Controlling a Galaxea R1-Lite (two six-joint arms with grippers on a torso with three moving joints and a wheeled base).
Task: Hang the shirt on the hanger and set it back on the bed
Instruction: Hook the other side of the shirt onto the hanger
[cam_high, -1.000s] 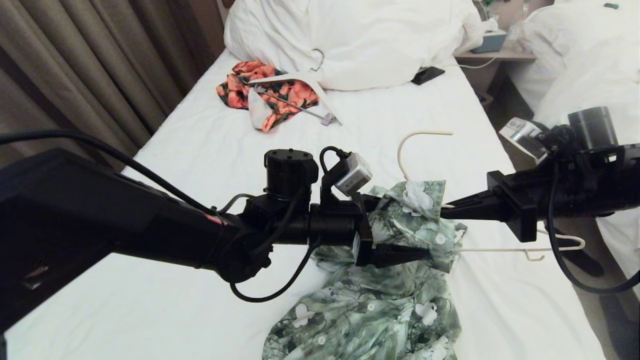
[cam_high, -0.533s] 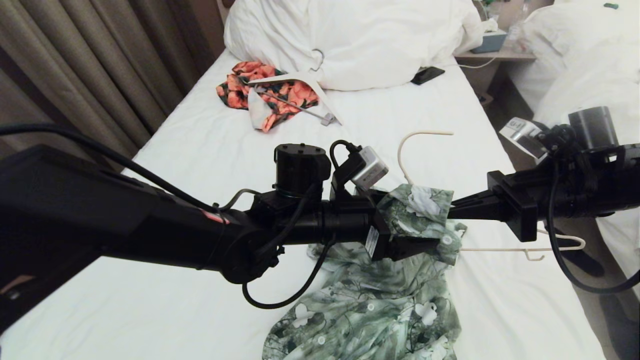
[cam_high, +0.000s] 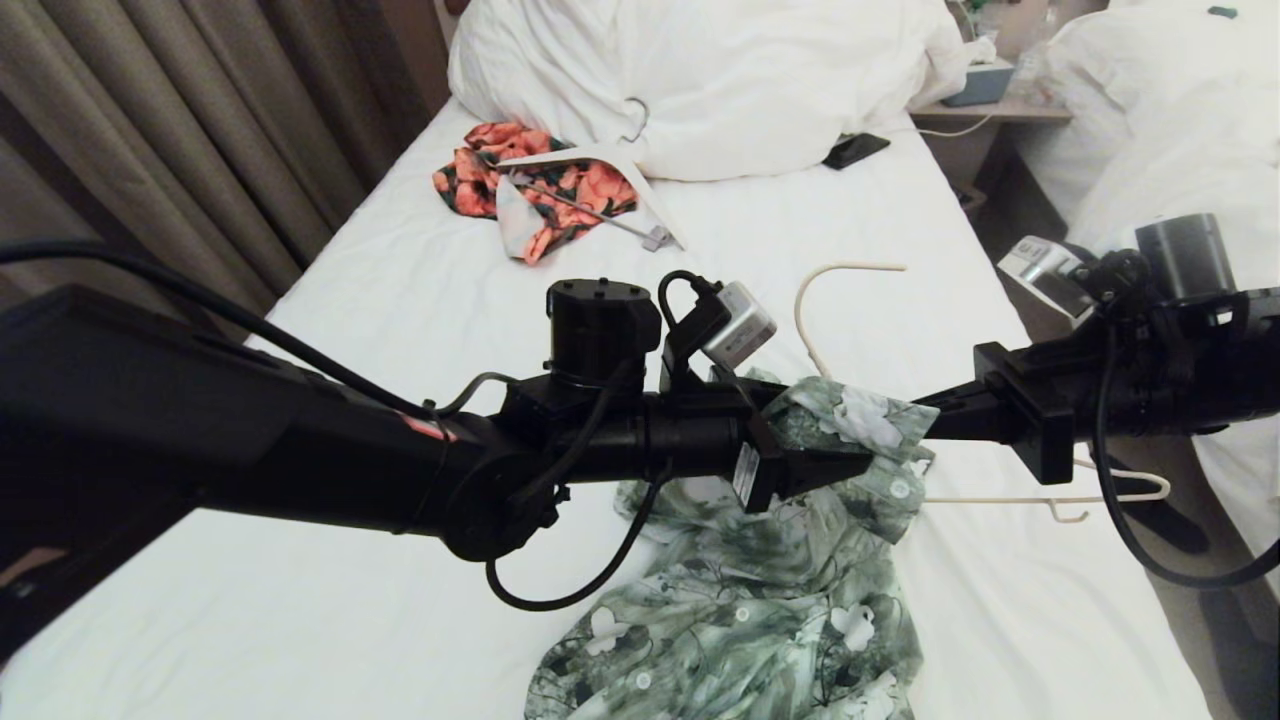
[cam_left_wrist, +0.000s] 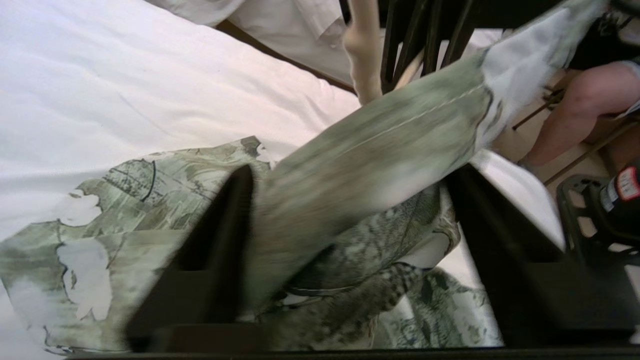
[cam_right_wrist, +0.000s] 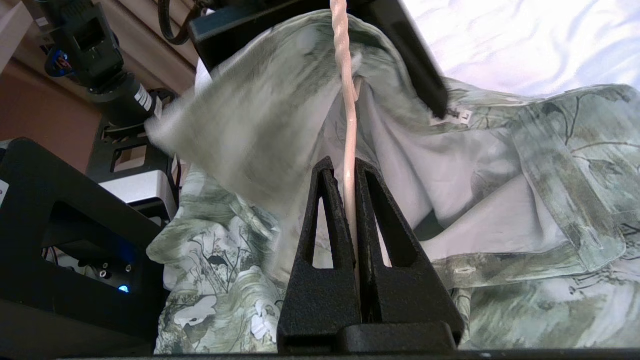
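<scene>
— Where was the shirt (cam_high: 760, 590) at that point?

— Mostly spread on the bed (cam_high: 380, 330), toward its near end and closer to the right edge. Its upper part was lifted off the sheet and bunched around the neck of the hanger (cam_high: 1010, 497).

— And the two grippers?

— The right gripper (cam_right_wrist: 350, 190) reached in from the bed's right edge, its fingers pressed together on the hanger's thin twisted stem. The hook curved up above the cloth, and one cream shoulder stuck out past the right edge.

— The left one?

— The left gripper (cam_left_wrist: 345, 210) came across from the left with its fingers spread wide, a fold of the shirt's collar area lying between them. I couldn't say the fingers were pinching it; the fabric passed through the gap and draped over the upper finger.

— Anything else on the bed?

— Toward the head end lay an orange floral garment (cam_high: 560, 190) on a thicker white hanger (cam_high: 600, 160), beside the pillows (cam_high: 700, 80), with a dark phone (cam_high: 856, 150) near them.
</scene>
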